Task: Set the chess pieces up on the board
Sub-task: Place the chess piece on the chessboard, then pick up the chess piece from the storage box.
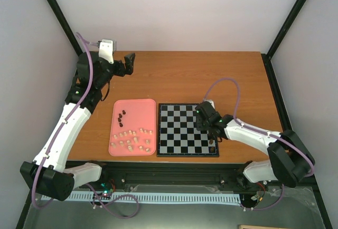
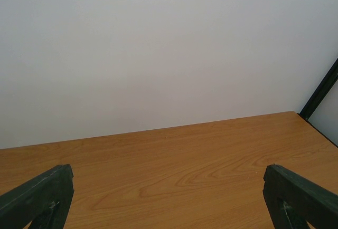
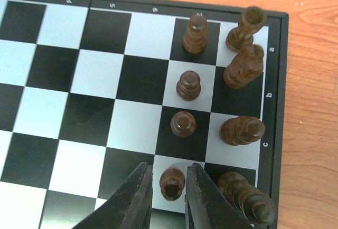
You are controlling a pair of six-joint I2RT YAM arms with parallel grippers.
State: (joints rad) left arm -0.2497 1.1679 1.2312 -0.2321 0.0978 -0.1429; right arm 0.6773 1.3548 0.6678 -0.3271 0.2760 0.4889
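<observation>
The board (image 1: 174,129) lies right of centre on the table. In the right wrist view its corner (image 3: 95,70) carries several dark brown chess pieces (image 3: 188,85) in two files by the lettered edge. My right gripper (image 1: 212,142) (image 3: 169,168) straddles a dark pawn (image 3: 172,183) that stands on a pale square; its jaws are slightly apart, with slim gaps beside the pawn. My left gripper (image 1: 128,60) (image 2: 166,176) hangs wide open over bare wood at the back left, holding nothing.
A pink tray (image 1: 132,105) left of the board holds four dark pieces (image 1: 121,117) and several cream ones (image 1: 132,139). The board's black border (image 3: 274,81) meets the wooden table (image 3: 311,107). White walls and black frame posts (image 1: 288,23) enclose the table.
</observation>
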